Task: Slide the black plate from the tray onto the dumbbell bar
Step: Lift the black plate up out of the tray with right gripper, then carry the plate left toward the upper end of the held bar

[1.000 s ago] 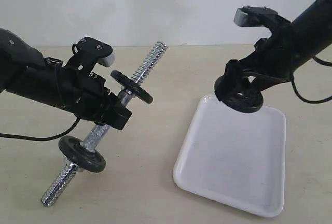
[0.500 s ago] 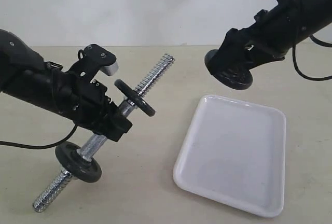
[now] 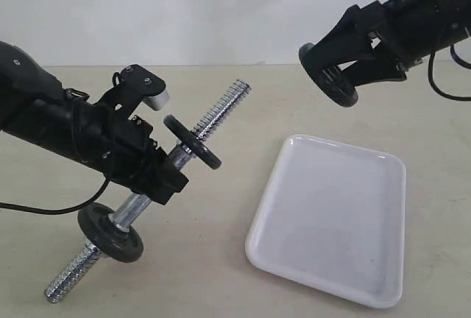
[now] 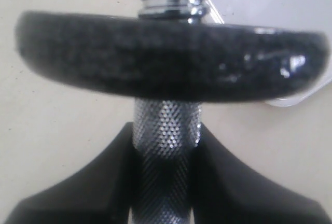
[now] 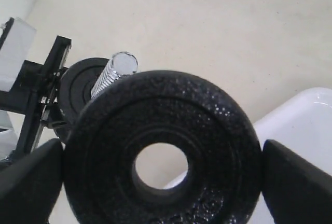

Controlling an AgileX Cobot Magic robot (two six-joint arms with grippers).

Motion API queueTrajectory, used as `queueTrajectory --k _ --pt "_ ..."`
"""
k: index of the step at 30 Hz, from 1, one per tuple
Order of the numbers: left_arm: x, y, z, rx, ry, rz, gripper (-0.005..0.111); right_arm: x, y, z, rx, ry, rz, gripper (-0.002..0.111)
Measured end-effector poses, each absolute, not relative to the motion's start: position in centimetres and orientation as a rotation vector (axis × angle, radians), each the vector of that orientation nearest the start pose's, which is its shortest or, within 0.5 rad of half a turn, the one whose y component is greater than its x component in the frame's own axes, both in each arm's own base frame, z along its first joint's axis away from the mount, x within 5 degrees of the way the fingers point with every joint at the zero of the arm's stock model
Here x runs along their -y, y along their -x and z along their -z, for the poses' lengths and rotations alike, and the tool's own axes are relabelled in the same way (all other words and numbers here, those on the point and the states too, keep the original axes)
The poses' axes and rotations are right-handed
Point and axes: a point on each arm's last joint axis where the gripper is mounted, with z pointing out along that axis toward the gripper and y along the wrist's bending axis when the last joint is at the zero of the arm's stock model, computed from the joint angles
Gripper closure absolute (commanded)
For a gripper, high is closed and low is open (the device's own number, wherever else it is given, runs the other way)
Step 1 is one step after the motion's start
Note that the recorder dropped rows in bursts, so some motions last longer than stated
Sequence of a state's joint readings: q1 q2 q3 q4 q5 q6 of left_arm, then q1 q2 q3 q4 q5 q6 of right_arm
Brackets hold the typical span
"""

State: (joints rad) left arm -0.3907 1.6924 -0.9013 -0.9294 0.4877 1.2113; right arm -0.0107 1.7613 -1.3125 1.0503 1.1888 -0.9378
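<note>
— What is seen from outside?
— At the upper right, the black plate is pinched edge-on by the right pincer, lifted off the tray that lies on the counter. At the left, the dumbbell bar is clamped, tilted, by the left pincer.
— From the left wrist?
— The knurled bar is gripped between both fingers, next to a mounted disc.
— From the right wrist?
— The plate is squeezed at its rim; the bar's end is seen beyond.
</note>
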Motion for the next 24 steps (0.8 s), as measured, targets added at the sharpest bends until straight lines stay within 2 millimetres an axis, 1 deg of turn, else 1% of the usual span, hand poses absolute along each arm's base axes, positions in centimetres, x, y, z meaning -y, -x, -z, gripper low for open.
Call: queueTrajectory --k 6,11,18,22,24 --pt "15.4 -28.5 -18.2 -2.325 -1.050 0.512 0.102 -7.3 -35.7 -26.8 -2.323 0.585 -1.222 0.108" --pt "15.4 -28.5 -18.2 -2.325 -1.051 0.512 0.102 -7.5 -36.6 -26.0 -2.284 0.514 -1.302 0.108" --pt "15.5 -28.5 -18.2 -2.325 -1.053 0.515 0.102 -7.6 -37.2 -24.9 -2.294 0.489 -1.328 0.108" --pt "15.5 -28.5 -18.2 -2.324 -1.054 0.515 0.102 -7.6 -38.1 -25.2 -2.279 0.492 -1.320 0.108" --pt "15.5 -28.5 -18.2 -2.324 -1.057 0.516 0.102 -7.6 -38.8 -25.7 -2.264 0.493 -1.311 0.108"
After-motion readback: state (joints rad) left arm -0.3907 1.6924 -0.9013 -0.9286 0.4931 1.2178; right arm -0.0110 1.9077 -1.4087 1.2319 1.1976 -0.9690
